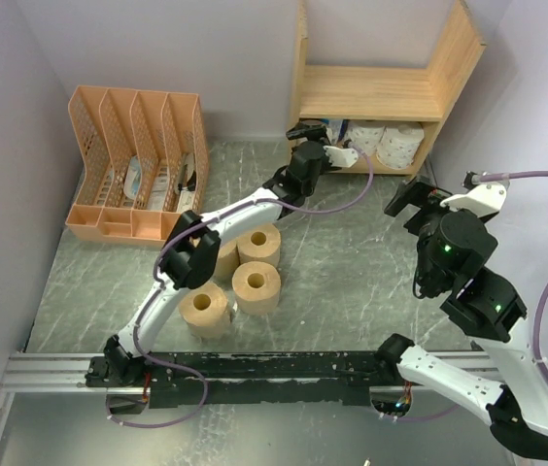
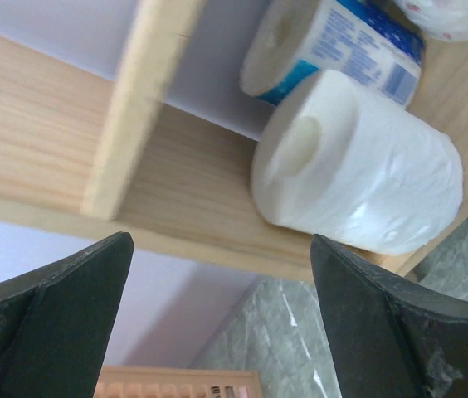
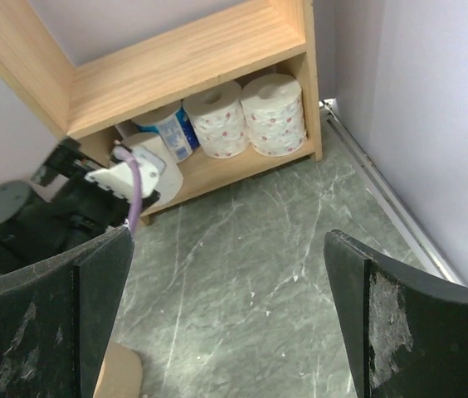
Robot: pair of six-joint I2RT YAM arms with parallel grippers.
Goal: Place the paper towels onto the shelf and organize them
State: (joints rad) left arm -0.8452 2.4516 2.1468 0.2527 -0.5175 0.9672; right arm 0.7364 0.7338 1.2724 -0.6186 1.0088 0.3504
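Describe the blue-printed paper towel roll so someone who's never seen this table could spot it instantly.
Find the light wooden shelf at the far edge of the table; its lower tier holds four white rolls. The blue-printed roll sits leftward, just behind the plain white roll. Only it carries blue print; the two red-dotted rolls stand to its right.

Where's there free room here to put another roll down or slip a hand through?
The shelf's upper board is bare from side panel to side panel. The grey tabletop is open between the shelf front and the right arm. Crowded: the lower tier, holding four white rolls, and the tan rolls clustered beside the left arm.
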